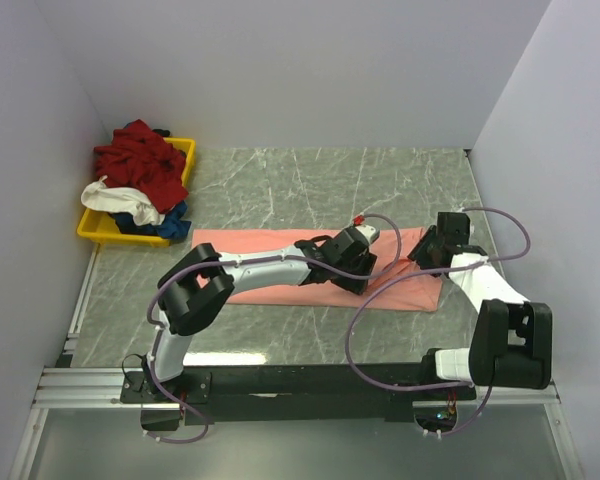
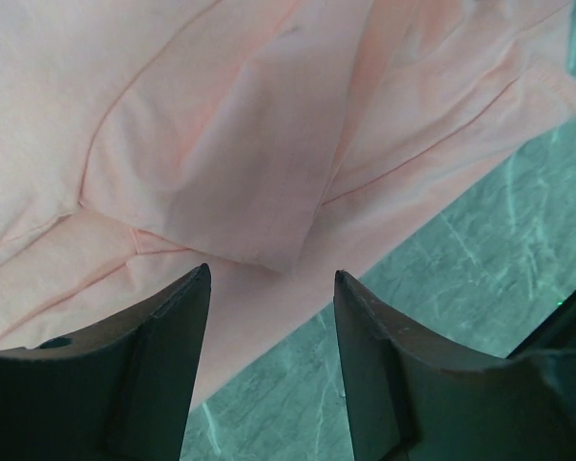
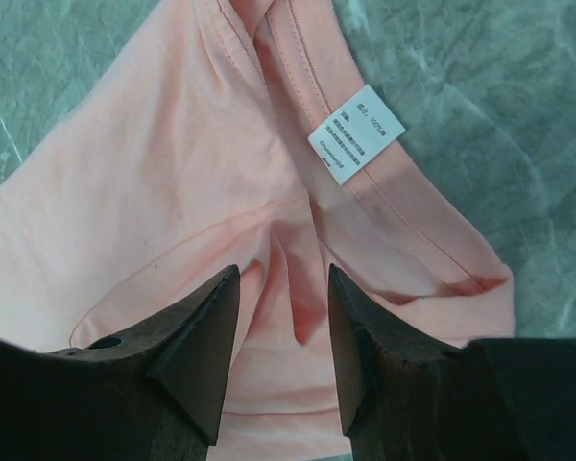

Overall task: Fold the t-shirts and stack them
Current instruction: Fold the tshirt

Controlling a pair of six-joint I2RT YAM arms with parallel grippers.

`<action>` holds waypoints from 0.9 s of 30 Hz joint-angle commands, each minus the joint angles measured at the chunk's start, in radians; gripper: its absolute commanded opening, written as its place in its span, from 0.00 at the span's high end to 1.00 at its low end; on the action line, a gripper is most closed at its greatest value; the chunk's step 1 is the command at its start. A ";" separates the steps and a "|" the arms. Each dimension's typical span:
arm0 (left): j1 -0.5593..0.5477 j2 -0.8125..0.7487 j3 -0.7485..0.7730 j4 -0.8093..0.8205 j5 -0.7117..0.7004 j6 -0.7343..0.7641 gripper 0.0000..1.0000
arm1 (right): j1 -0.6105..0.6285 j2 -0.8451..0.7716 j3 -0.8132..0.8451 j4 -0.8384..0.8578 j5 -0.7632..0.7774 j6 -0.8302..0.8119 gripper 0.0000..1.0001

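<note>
The salmon-pink t-shirt (image 1: 260,240) lies folded into a long strip across the middle of the marble table. My left gripper (image 1: 358,265) is open and empty over the strip's near edge; in the left wrist view its jaws (image 2: 272,274) straddle a folded sleeve flap (image 2: 221,144) and bare table. My right gripper (image 1: 427,250) is open and empty over the shirt's right end. In the right wrist view it (image 3: 283,274) frames a raised crease of the shirt (image 3: 173,192) just below the collar and white neck label (image 3: 355,139). Dark red (image 1: 140,160), white (image 1: 110,197) and blue (image 1: 165,222) shirts lie piled at the back left.
The piled shirts sit in a yellow tray (image 1: 88,232) at the back left by the wall. White walls close the table on the left, back and right. A metal rail (image 1: 90,385) runs along the near edge.
</note>
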 commanded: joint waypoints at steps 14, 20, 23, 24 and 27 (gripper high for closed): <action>-0.038 0.103 0.134 -0.028 -0.055 0.023 0.48 | -0.009 0.076 0.012 0.127 -0.108 0.020 0.59; -0.050 0.129 0.166 -0.054 -0.087 0.022 0.59 | -0.009 0.074 0.002 0.133 -0.117 0.017 0.68; -0.050 0.128 0.169 -0.068 -0.118 0.017 0.69 | -0.009 0.067 -0.005 0.136 -0.123 0.018 0.75; -0.052 0.125 0.167 -0.072 -0.125 0.016 0.75 | -0.009 0.065 -0.007 0.136 -0.125 0.017 0.77; -0.050 0.109 0.161 -0.087 -0.156 0.009 0.86 | -0.009 0.050 -0.016 0.130 -0.140 0.013 0.86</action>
